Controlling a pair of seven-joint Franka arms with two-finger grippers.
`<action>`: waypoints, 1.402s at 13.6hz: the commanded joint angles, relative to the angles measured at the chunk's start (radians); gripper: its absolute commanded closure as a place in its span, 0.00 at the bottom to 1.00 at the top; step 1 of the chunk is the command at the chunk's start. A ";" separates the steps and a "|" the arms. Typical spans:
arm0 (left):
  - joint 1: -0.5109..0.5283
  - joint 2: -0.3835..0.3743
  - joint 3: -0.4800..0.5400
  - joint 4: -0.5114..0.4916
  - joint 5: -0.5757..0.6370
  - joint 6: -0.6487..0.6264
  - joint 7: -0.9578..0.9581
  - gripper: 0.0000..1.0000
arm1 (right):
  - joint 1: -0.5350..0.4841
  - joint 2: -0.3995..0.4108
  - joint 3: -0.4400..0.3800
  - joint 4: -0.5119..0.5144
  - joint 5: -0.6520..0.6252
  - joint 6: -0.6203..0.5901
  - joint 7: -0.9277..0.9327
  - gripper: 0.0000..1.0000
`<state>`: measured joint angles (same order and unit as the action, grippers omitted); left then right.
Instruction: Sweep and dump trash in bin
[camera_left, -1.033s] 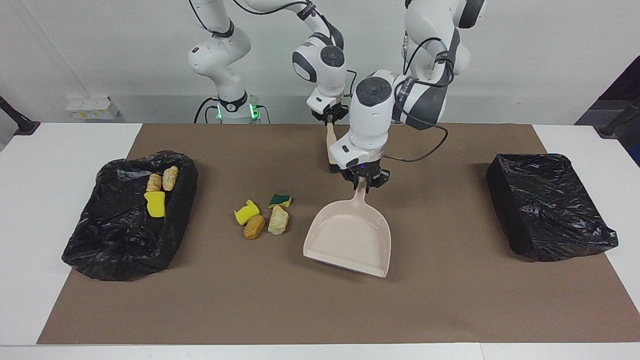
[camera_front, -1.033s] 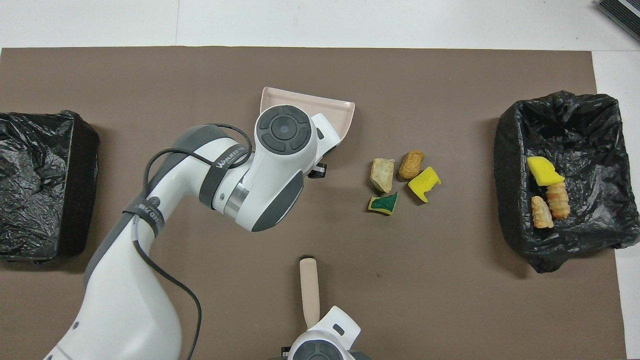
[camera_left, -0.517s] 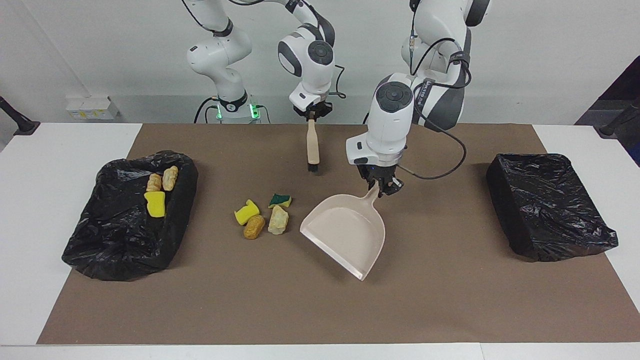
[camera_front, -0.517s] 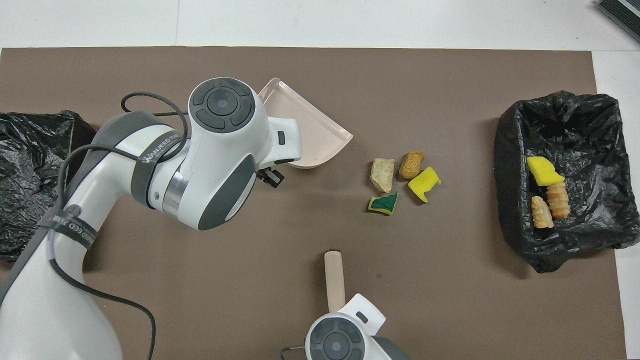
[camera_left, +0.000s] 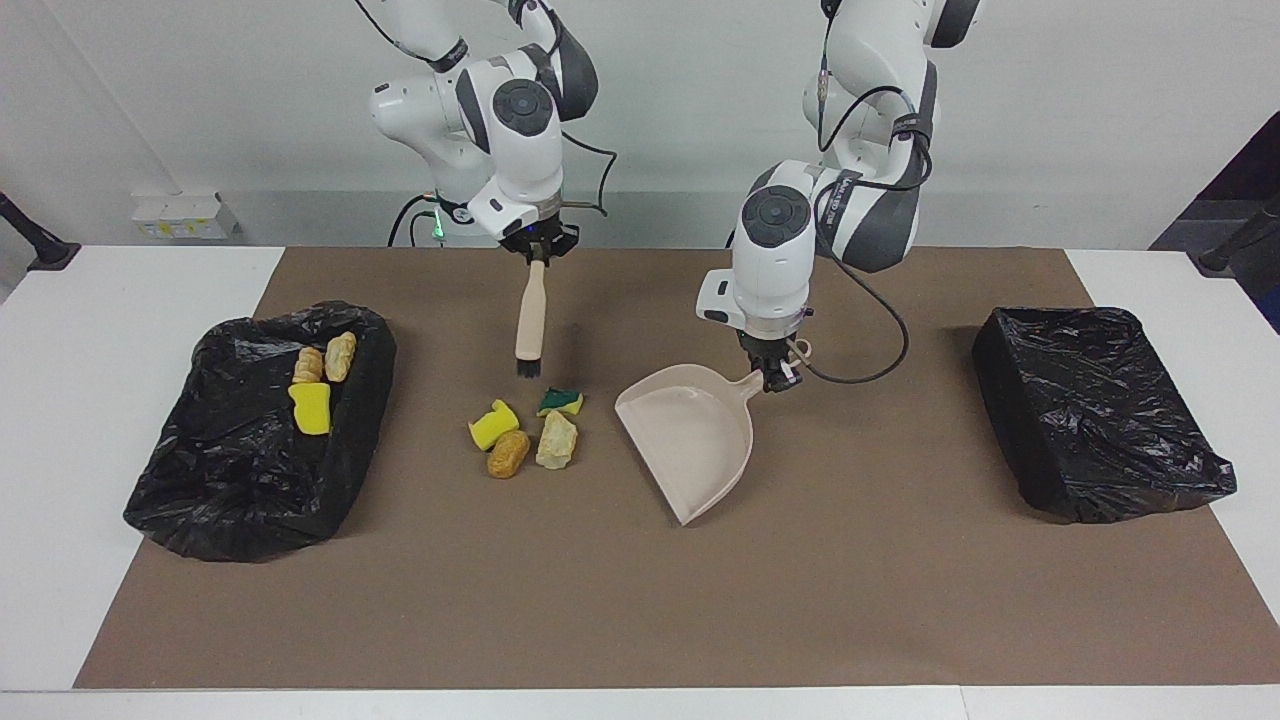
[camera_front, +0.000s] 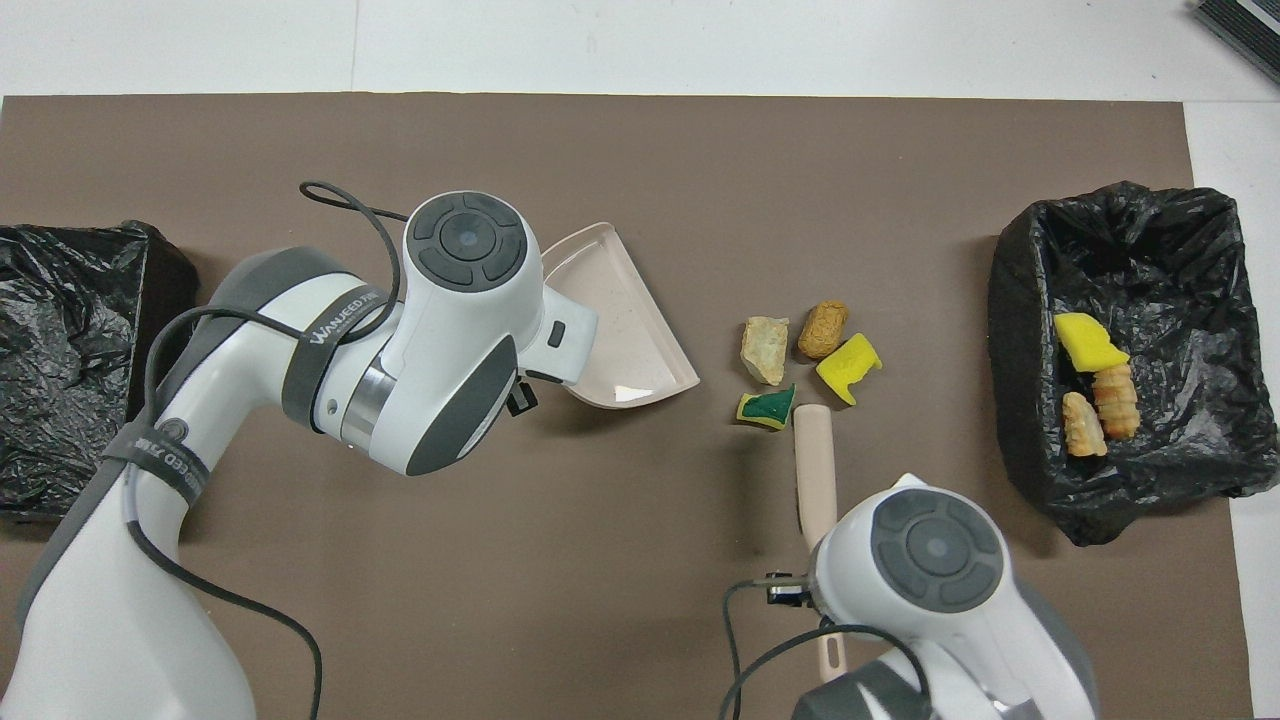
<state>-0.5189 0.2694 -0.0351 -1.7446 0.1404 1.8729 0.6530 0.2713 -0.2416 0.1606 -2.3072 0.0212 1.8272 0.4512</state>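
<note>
Four pieces of trash lie together mid-mat: a yellow sponge (camera_left: 492, 425) (camera_front: 848, 367), a golden lump (camera_left: 508, 453) (camera_front: 822, 329), a tan lump (camera_left: 556, 440) (camera_front: 764, 349) and a green-and-yellow sponge (camera_left: 561, 402) (camera_front: 768, 408). My left gripper (camera_left: 772, 372) is shut on the handle of the beige dustpan (camera_left: 690, 440) (camera_front: 620, 320). The pan is held low, its mouth facing the trash. My right gripper (camera_left: 537, 250) is shut on the brush (camera_left: 530, 320) (camera_front: 813, 460). The bristles hang beside the green-and-yellow sponge, on the robots' side. Both grippers are hidden under their wrists in the overhead view.
A black-lined bin (camera_left: 240, 480) (camera_front: 1140, 230) at the right arm's end holds a yellow sponge (camera_left: 311, 408) and two bread lumps (camera_left: 340, 356). A second black-lined bin (camera_left: 1090, 410) (camera_front: 70, 350) stands at the left arm's end. A brown mat (camera_left: 640, 620) covers the table.
My right gripper carried the brush toward the right arm's end and out to the trash. My left gripper swung the dustpan round so its mouth faces the trash.
</note>
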 joint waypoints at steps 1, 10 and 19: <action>-0.029 -0.102 0.004 -0.163 0.041 0.063 0.059 1.00 | -0.107 0.108 0.016 0.093 -0.113 0.039 -0.104 1.00; -0.075 -0.130 0.003 -0.269 0.041 0.186 0.054 1.00 | -0.173 0.421 0.013 0.333 -0.362 0.017 -0.261 1.00; -0.078 -0.153 0.003 -0.329 0.041 0.250 0.050 1.00 | -0.061 0.458 0.019 0.330 -0.036 0.006 -0.256 1.00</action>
<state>-0.5825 0.1534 -0.0425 -2.0236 0.1649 2.0922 0.6939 0.1972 0.2051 0.1750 -1.9963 -0.1159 1.8472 0.2149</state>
